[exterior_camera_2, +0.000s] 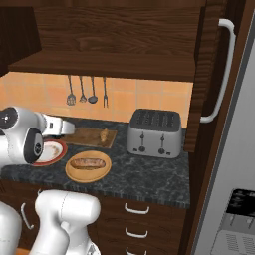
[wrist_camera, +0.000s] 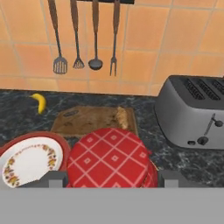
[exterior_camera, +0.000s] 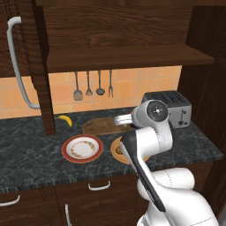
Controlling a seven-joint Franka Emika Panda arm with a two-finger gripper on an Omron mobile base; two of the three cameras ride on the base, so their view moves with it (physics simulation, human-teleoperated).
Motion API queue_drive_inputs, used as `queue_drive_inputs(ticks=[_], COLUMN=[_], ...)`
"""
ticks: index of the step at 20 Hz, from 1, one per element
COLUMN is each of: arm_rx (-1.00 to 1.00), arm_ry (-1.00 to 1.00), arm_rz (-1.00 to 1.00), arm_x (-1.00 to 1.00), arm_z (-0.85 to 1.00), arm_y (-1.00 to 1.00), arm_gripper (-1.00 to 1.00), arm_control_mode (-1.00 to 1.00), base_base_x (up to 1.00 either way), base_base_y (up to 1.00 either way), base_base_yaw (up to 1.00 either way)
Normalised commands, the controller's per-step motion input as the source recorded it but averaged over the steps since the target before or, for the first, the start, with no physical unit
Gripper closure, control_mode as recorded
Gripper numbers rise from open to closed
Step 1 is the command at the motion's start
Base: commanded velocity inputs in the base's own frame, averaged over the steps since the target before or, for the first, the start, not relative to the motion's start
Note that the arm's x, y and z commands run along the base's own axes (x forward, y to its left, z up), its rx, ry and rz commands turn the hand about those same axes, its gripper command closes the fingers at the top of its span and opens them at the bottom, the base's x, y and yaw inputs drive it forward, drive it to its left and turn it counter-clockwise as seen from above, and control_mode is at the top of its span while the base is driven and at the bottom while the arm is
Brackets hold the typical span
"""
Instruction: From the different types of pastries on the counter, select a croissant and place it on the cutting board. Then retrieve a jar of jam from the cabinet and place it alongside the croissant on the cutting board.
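In the hand view my gripper (wrist_camera: pixel 112 178) is shut on the jar of jam (wrist_camera: pixel 111 158), whose red checked lid sits between the fingertips. Beyond it lies the cutting board (wrist_camera: pixel 87 120) with the croissant (wrist_camera: pixel 121 117) on its right end. The right base view shows the hand (exterior_camera_2: pixel 63 126) over the board's left end (exterior_camera_2: pixel 89 134), the croissant (exterior_camera_2: pixel 104 135) to its right, and the baguette-like loaf (exterior_camera_2: pixel 88 162) on a round wooden plate. The cabinet (exterior_camera: pixel 123 55) stands open above the counter (exterior_camera: pixel 31 150).
A red-rimmed patterned plate (exterior_camera: pixel 82 148) lies left of the wooden plate (exterior_camera_2: pixel 74 174). A banana (wrist_camera: pixel 40 103) lies at the back left. A silver toaster (exterior_camera_2: pixel 153 132) stands right of the board. Utensils (wrist_camera: pixel 83 61) hang on the tiled wall. The cabinet door (exterior_camera: pixel 17 66) juts out at left.
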Motion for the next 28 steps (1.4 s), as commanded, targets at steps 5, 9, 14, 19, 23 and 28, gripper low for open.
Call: queue_drive_inputs(ticks=[5, 9, 14, 19, 23, 28], arm_rx=[-0.04, -0.01, 0.0, 0.11, 0.22, -0.02], arm_ry=[0.01, 0.0, -0.01, 0.01, 0.06, -0.06], arm_rz=[0.0, 0.0, 0.0, 0.0, 0.04, 0.06], arm_x=[0.45, 0.54, 0.59, 0.21, 0.11, 0.22], arm_z=[-0.15, -0.42, -0.55, -0.05, 0.21, -0.34], arm_y=[0.08, 0.0, 0.0, 0.0, 0.0, 0.05], arm_gripper=[1.0, 1.0, 1.0, 1.0, 1.0, 1.0], arm_control_mode=[-1.0, -1.0, -1.0, -1.0, -1.0, -1.0], base_base_x=[0.0, 0.0, 0.0, 0.0, 0.0, 0.0], base_base_y=[0.0, 0.0, 0.0, 0.0, 0.0, 0.0], base_base_yaw=[0.0, 0.0, 0.0, 0.0, 0.0, 0.0])
